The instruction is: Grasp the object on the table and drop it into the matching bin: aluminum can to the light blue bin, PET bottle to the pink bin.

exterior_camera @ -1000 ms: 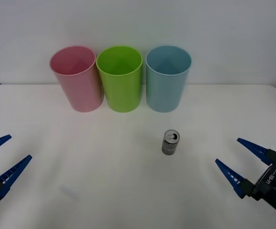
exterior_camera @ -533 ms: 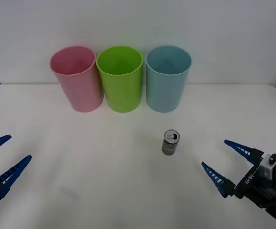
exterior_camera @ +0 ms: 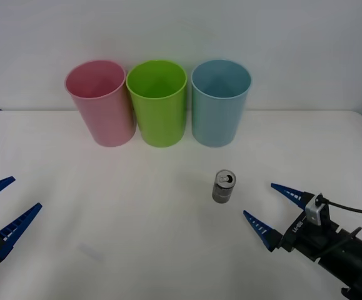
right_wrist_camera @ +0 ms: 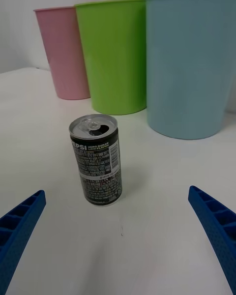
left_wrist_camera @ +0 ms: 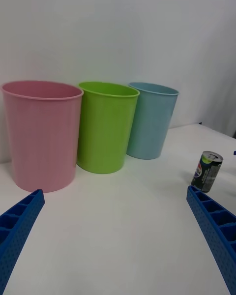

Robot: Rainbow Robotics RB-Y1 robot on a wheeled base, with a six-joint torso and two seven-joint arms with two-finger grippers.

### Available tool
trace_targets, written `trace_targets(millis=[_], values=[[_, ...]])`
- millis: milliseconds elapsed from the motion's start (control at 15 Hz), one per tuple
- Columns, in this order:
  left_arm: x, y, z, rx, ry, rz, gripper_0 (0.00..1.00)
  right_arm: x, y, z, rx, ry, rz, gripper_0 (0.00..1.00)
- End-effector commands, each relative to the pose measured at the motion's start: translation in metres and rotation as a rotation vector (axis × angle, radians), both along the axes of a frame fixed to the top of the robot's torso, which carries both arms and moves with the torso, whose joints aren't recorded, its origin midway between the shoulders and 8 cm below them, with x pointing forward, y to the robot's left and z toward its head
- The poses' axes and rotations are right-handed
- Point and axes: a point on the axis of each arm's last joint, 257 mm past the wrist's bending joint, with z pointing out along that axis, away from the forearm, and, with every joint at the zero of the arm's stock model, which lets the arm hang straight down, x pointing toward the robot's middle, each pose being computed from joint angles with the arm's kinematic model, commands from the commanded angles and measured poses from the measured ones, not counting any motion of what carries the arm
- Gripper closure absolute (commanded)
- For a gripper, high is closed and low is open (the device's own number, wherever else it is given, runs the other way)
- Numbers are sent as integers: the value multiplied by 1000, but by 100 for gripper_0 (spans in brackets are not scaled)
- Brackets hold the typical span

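Right gripper (exterior_camera: 267,207): blue ribbed fingers spread wide, holding nothing, low over the wide white tabletop (exterior_camera: 105,206) just right of and nearer than the can, apart from it. One small silver-grey metal drink can (exterior_camera: 224,186) stands upright near mid-table, pull-tab opening on top; dark label reads "EPSI ZERO SUGAR". Three tall tapering plastic bins stand in a row at the far edge: pink bin (exterior_camera: 100,102), green bin (exterior_camera: 158,102), light blue bin (exterior_camera: 219,102), the last directly behind the can. Open tabletop surrounds the can. Left gripper (exterior_camera: 1,212): wide open, empty, parked at the near left edge.
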Motion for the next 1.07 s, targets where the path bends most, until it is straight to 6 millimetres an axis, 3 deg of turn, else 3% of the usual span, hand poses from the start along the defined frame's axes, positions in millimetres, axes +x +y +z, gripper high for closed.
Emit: trace_targets(millis=[67, 733, 1067], values=[[0, 0, 0, 0, 0, 0, 0, 11, 13, -10, -15, 12, -2, 0], [0, 0, 0, 0, 0, 0, 0, 56, 65, -34, -52, 20, -9, 0], [0, 0, 0, 0, 0, 0, 0, 66, 87, -33, -75, 12, -12, 0]])
